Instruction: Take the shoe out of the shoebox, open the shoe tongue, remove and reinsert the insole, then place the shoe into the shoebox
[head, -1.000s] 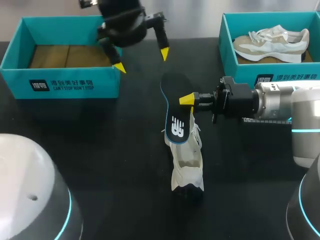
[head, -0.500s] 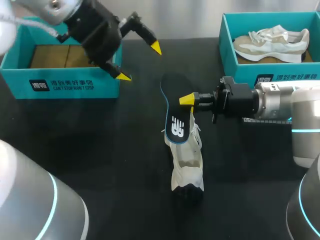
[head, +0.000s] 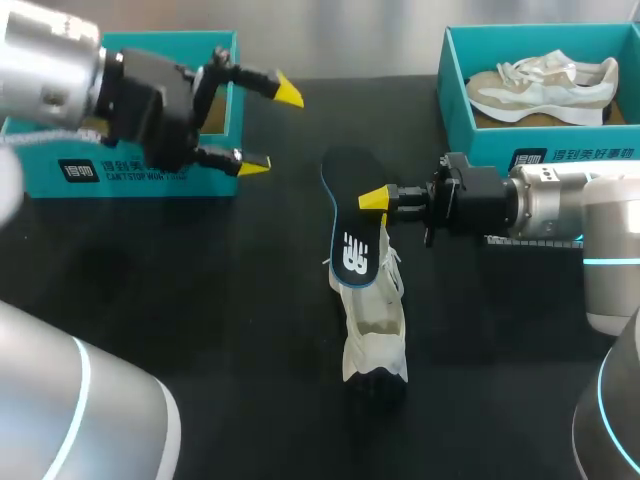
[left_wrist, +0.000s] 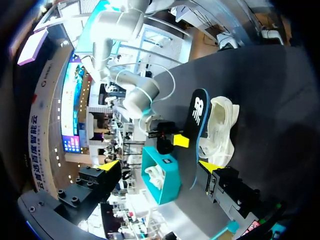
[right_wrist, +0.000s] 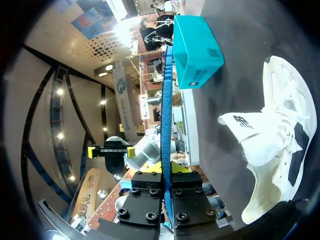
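Note:
A white shoe (head: 375, 325) lies on the black table near the middle, toe away from me. A black insole with a blue edge (head: 352, 240) stands slanted out of its opening, heel end toward me. My right gripper (head: 375, 198) comes in from the right and is shut on the insole's side; in the right wrist view the insole (right_wrist: 166, 115) shows edge-on between the fingers, with the shoe (right_wrist: 272, 150) beside it. My left gripper (head: 268, 128) hovers open in front of the left shoebox (head: 40, 160), fingers pointing toward the insole (left_wrist: 199, 112) and shoe (left_wrist: 220, 132), apart from both.
The teal left shoebox is largely hidden behind my left arm. A second teal shoebox (head: 455, 110) at the back right holds another pale shoe (head: 545, 85). Bare black table lies to the left and front of the shoe.
My left gripper has stayed nearly in place by the left shoebox, its open fingers turning to point right. The right gripper, insole and shoe have stayed still.

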